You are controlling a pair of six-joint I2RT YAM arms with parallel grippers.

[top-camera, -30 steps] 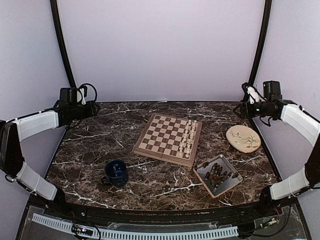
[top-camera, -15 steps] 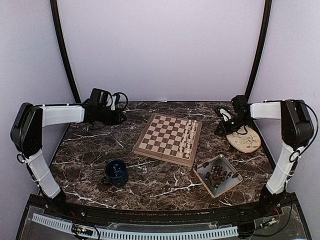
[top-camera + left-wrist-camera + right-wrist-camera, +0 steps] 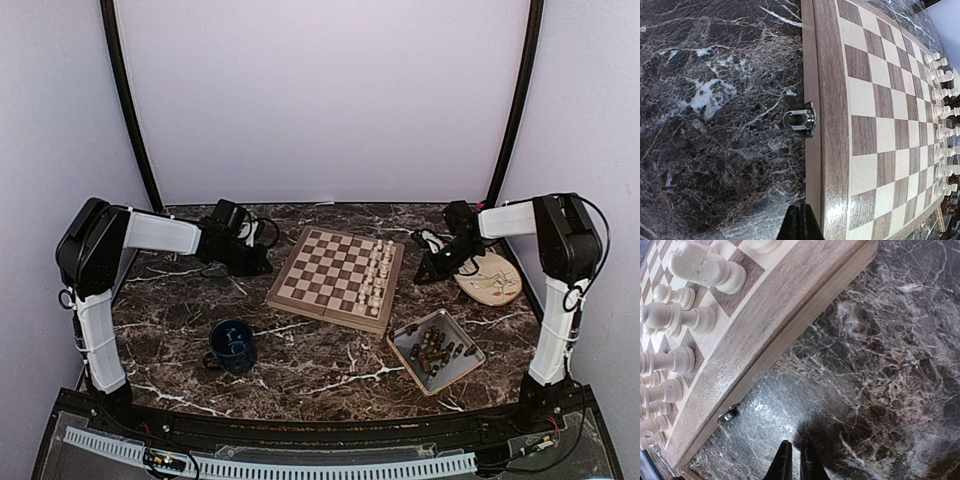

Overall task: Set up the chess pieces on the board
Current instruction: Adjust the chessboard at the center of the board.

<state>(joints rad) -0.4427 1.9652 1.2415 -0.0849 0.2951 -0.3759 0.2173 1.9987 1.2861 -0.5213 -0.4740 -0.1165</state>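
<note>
The left hand (image 3: 256, 266) is pressed together and the right hand (image 3: 424, 274) is still closing, with nothing pinched, each held low beside the board (image 3: 330, 270).

Top cam: high at the near side, tilted down and forward — whole table (image 3: 180, 300), board (image 3: 335, 278) mid-frame, back wall (image 3: 320, 100) above. Left wrist cam: close over the marble off the board's left edge, looking across the squares to the cream-white pieces (image 3: 941, 107) on the far side. Right wrist cam: closer still at the opposite edge, facing back — both wrist views share the board and that row of pieces.
</note>
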